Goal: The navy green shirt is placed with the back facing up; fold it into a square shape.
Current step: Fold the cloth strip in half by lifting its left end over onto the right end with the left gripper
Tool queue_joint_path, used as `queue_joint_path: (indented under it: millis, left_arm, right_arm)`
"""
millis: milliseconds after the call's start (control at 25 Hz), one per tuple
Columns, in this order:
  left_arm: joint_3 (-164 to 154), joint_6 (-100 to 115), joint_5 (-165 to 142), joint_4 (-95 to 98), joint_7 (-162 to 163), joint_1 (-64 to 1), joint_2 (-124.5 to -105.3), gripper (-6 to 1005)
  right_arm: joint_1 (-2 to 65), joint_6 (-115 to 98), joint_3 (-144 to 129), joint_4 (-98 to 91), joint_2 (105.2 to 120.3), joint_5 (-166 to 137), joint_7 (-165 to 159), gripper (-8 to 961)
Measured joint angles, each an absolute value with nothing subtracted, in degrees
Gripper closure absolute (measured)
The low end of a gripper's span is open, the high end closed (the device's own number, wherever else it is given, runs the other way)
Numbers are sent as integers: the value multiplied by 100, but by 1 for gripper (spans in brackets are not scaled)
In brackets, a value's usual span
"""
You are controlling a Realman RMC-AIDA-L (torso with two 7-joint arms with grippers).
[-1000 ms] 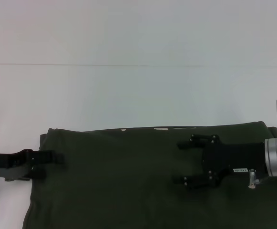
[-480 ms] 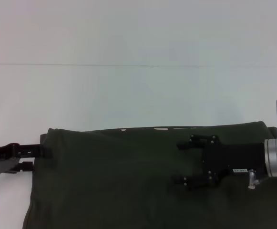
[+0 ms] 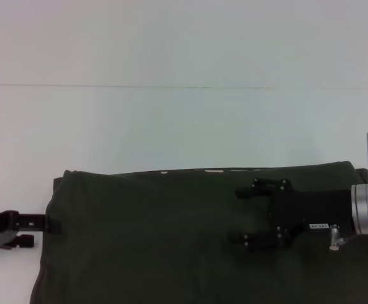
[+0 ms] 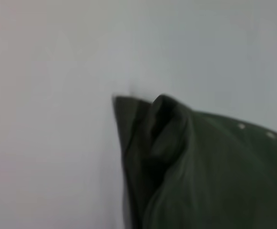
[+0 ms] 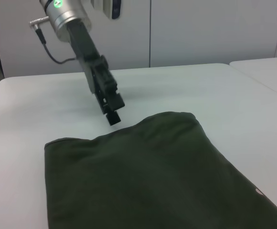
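white tabletop (image 3: 171, 126) all around, pale wall behind, and the left claw (image 3: 41, 223) is backing off. a second ago it sat well in over the left edge of the navy green shirt (image 3: 171, 240); half a second ago it had slid out to the hem; now only its tips touch or just meet that edge, and the arm has drawn further out toward the left border of the head view. its fingers are wide open and nothing hangs from them. the right wrist view shows that same claw (image 5: 110, 110) poised just off the shirt's corner (image 5: 171, 119), tip near the cloth, no fabric lifted.

out from there: the left wrist view shows the shirt's corner (image 4: 162, 124) bunched into a small puckered ridge, not lying flat.

over on the right, the right claw (image 3: 250, 214) hasn't budged across all three moments, fingers spread wide, hovering or resting over the right half of the shirt, gripping nothing.

the shirt itself lies on the near part of the tabletop as a broad, already narrowed slab, straight far edge. my read: the left side fold has just been let go, and that rumpled corner may want smoothing before the next fold.
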State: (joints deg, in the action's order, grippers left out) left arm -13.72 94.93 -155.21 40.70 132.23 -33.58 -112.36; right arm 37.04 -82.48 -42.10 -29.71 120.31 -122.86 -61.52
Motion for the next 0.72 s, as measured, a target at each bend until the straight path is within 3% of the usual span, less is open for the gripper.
queue_joint_path:
  millis: [720]
  left_arm:
    - [-1817, 9144, -15599, 3990, 13128, -3314, -11313, 51]
  right_arm:
    - [3725, -8177, -4210, -2964, 12031, -12287, -6164, 26]
